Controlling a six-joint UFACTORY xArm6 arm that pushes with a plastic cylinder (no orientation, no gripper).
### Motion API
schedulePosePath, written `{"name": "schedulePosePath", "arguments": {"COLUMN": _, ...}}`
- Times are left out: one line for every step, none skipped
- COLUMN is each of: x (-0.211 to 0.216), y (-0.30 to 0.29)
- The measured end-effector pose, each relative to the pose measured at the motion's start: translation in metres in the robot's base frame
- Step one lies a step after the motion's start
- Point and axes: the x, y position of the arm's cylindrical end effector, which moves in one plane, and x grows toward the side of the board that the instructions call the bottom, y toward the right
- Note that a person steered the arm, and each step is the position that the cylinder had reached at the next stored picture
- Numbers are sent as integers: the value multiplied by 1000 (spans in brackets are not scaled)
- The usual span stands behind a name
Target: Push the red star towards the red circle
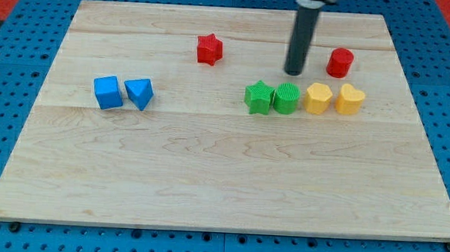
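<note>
The red star [209, 49] lies on the wooden board [207, 171] near the view's top, left of centre. The red circle [339, 62] stands to the view's right at about the same height. My tip [293, 71] rests on the board between them, well to the right of the star and a short way left of the circle, touching neither. It is just above the green circle.
A row of blocks lies below my tip: green star [258, 97], green circle [286, 97], yellow hexagon [317, 98], yellow heart [349, 98]. A blue cube [108, 92] and a blue triangle [139, 93] sit at the view's left.
</note>
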Motion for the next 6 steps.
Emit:
{"name": "schedulePosePath", "arguments": {"x": 0, "y": -52}}
{"name": "schedulePosePath", "arguments": {"x": 0, "y": -94}}
{"name": "schedulePosePath", "arguments": {"x": -6, "y": -129}}
{"name": "schedulePosePath", "arguments": {"x": -24, "y": -138}}
{"name": "schedulePosePath", "arguments": {"x": -33, "y": -138}}
{"name": "schedulePosePath", "arguments": {"x": -40, "y": -152}}
